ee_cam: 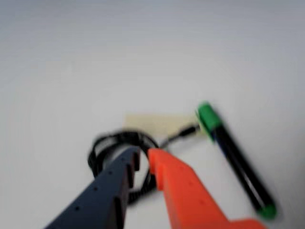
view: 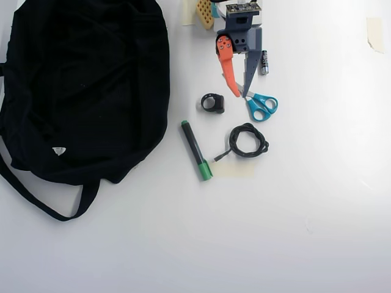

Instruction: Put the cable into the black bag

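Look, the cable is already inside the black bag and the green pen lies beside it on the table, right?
Not quite. The cable is still out on the table, right of the green pen, not in the black bag. The overhead view shows it.

My arm comes in from the top edge of the overhead view, wrist pointing down the frame. The pincer (view: 241, 95) is shut, holding nothing: orange finger (view: 227, 70) on the left, dark blue-grey finger (view: 251, 72) on the right, tips converging. In the wrist view, both fingers rise from the bottom edge.
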Robot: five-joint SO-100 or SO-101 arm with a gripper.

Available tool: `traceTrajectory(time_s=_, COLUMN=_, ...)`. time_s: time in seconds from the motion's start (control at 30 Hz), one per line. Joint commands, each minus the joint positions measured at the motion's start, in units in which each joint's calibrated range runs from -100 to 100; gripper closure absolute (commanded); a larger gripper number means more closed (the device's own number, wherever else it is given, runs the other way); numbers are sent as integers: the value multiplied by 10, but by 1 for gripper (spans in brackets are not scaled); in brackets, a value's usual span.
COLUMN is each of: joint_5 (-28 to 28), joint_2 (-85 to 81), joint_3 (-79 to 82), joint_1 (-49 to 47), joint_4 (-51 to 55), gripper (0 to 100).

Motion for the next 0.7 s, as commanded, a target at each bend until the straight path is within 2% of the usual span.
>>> traceTrajectory(time_s=0.0, joint_5=4, joint_2=50, joint_3=-80, joint_1=7, joint_4=-27, gripper=97)
traceTrajectory(time_s=0.3, joint_5=4, joint_2=187, joint_3=-195, joint_1=16, joint_4=-109, gripper=98)
traceTrajectory(time_s=0.67, joint_5=4, joint_2=332, joint_3=-376, joint_1=49, joint_4=-113, gripper=98)
